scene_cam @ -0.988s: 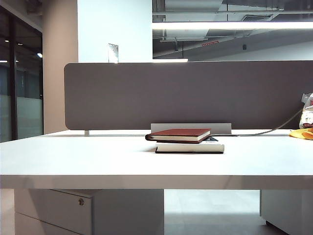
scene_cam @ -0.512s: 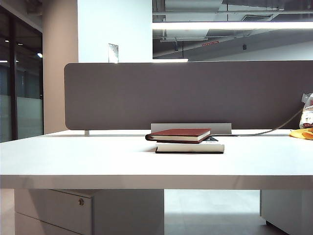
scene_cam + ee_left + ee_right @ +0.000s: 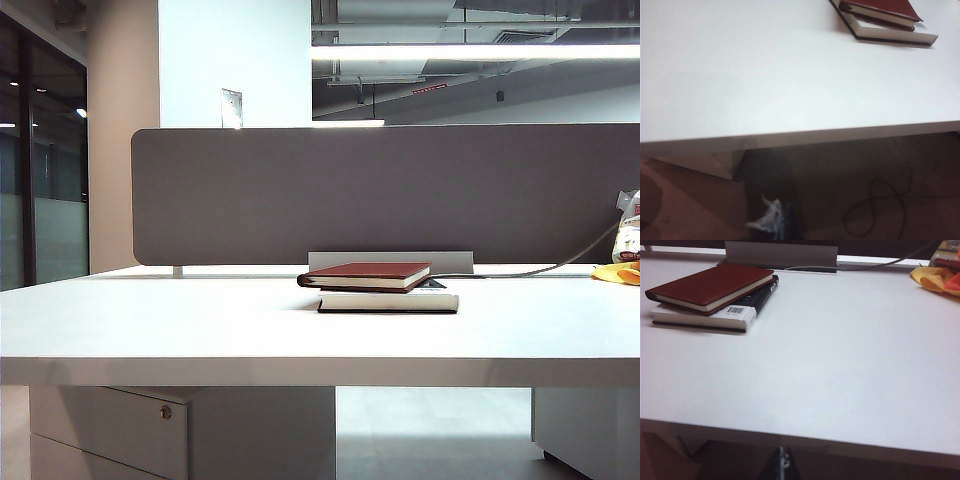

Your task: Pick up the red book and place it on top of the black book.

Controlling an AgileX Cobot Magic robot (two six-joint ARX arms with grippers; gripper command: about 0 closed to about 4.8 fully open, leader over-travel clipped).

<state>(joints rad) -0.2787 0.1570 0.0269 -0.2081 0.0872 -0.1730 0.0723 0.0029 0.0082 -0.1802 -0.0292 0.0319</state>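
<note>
Red book (image 3: 710,285) lies askew atop black book (image 3: 715,315) on white surface (image 3: 830,365); right claw (image 3: 782,466) tip in front of surface edge, closed.

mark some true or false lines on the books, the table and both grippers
1. The red book lies on the black book. True.
2. The red book sits square on it. False: it is skewed and overhangs one edge.
3. The right gripper grips the red book. False: it is shut, in front of the white table edge, away from both books.
4. The left gripper is in front of the table edge. True.
5. Something yellow lies at the table's far end. True.
</note>
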